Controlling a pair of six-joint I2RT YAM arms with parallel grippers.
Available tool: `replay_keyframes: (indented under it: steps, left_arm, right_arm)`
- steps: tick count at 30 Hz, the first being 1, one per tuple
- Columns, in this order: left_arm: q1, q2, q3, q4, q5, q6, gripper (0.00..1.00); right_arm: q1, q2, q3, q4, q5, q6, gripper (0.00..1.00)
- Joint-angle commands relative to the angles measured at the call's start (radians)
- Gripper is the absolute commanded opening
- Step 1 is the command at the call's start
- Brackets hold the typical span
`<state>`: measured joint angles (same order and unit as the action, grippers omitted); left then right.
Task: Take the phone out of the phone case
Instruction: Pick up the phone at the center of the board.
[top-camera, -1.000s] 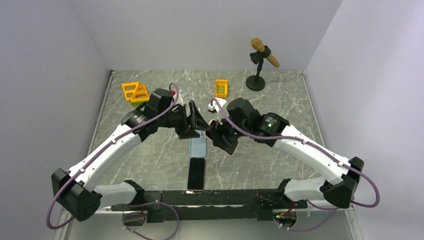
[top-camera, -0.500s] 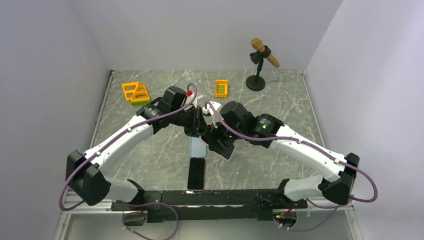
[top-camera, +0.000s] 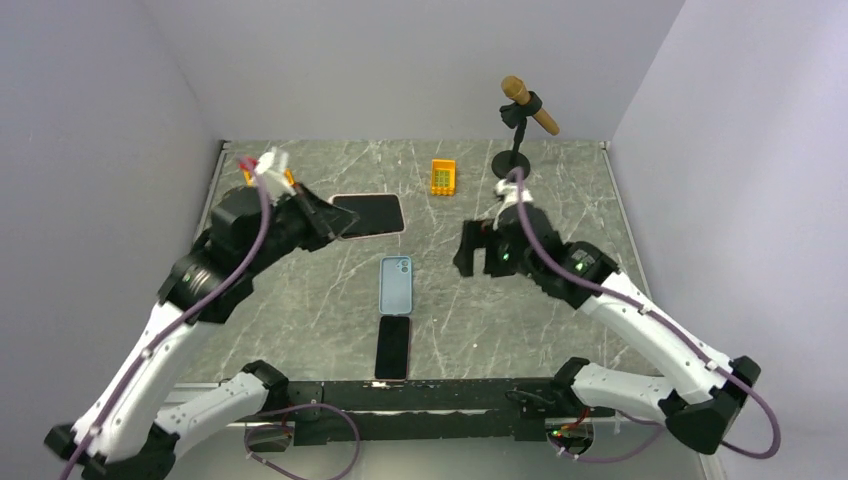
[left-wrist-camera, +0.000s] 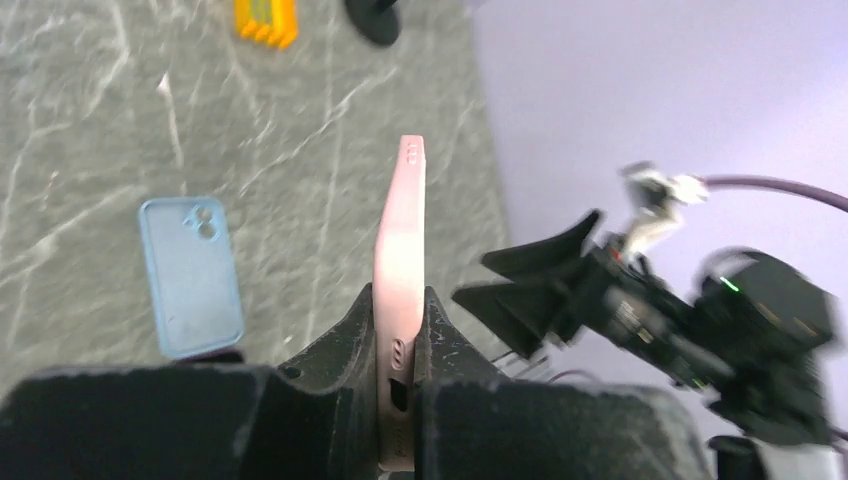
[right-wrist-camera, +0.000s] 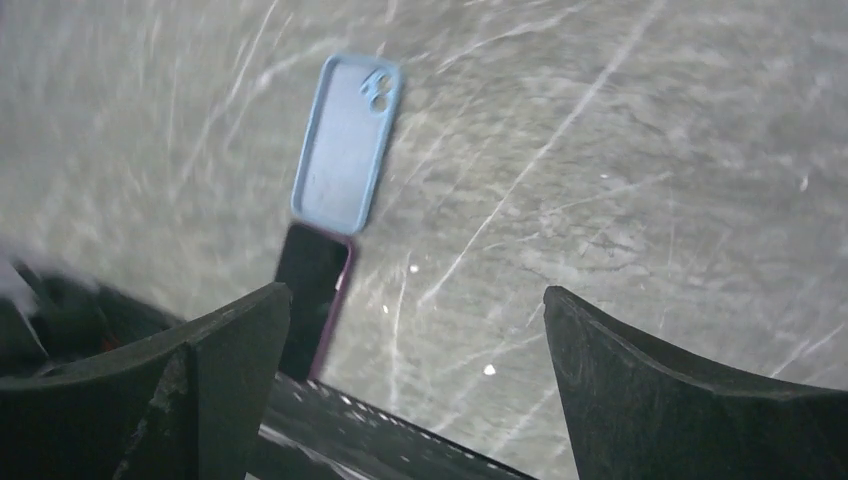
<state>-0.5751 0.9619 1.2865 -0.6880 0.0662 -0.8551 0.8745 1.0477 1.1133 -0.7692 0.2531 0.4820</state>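
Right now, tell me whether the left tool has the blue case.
No, the left tool is clamped on a pink-edged phone, while the blue case lies flat on the table.

No readable text here.
You won't find a word, brand, number or sign that can be made out. The blue phone case (top-camera: 396, 284) at the table's middle lies open side up and plain, the pink-edged phone (top-camera: 367, 215) and the dark phone (top-camera: 393, 347) by the near edge show blank screens, and the orange toy (top-camera: 443, 177) toward the far edge is too small to tell.
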Motion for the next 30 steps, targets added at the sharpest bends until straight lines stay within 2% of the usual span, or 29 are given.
replay_keyframes:
  steps: [1, 3, 5, 7, 8, 10, 12, 13, 16, 19, 25, 27, 30]
  left_arm:
    - [0.028, -0.131, -0.142, 0.314, -0.052, -0.177, 0.0]
    - [0.037, -0.175, -0.251, 0.501, -0.013, -0.285, 0.0]
    - [0.039, -0.199, -0.338, 0.677, 0.022, -0.374, 0.0]
    - [0.038, -0.202, -0.39, 0.795, 0.054, -0.423, 0.0]
    - [0.038, -0.202, -0.409, 0.835, 0.063, -0.445, 0.0]
    - [0.039, -0.208, -0.444, 0.914, 0.066, -0.472, 0.0]
    - [0.039, -0.213, -0.479, 0.976, 0.052, -0.505, 0.0]
    - [0.038, -0.213, -0.488, 0.996, 0.051, -0.518, 0.0]
    - [0.04, -0.207, -0.493, 1.025, 0.058, -0.532, 0.0]
    - [0.039, -0.199, -0.482, 1.029, 0.08, -0.532, 0.0]
    - [0.04, -0.209, -0.501, 1.055, 0.094, -0.556, 0.0]
    - [0.038, -0.216, -0.513, 1.065, 0.094, -0.568, 0.0]
    - [0.039, -0.226, -0.526, 1.073, 0.093, -0.576, 0.0]
  right_arm:
    - [-0.356, 0.012, -0.045, 0.06, -0.44, 0.277, 1.0]
    - [-0.449, 0.037, -0.063, 0.151, -0.677, 0.333, 1.0]
    - [-0.486, 0.047, -0.062, 0.266, -0.859, 0.395, 1.0]
    - [-0.488, 0.025, -0.109, 0.519, -1.014, 0.545, 0.99]
    - [-0.484, 0.008, -0.164, 0.74, -1.055, 0.683, 0.98]
    - [-0.463, -0.007, -0.267, 1.155, -1.042, 0.938, 0.93]
    - [-0.432, 0.011, -0.285, 1.32, -0.988, 1.043, 0.9]
    - [-0.405, 0.028, -0.264, 1.335, -0.975, 1.025, 0.89]
    - [-0.317, 0.09, -0.17, 1.228, -0.915, 0.943, 0.84]
    - [-0.253, 0.128, -0.159, 1.278, -0.806, 0.969, 0.74]
    - [-0.233, 0.196, -0.09, 1.291, -0.703, 0.969, 0.52]
    - [-0.232, 0.201, -0.072, 1.247, -0.662, 0.964, 0.4]
    - [-0.232, 0.207, -0.072, 1.22, -0.614, 0.976, 0.36]
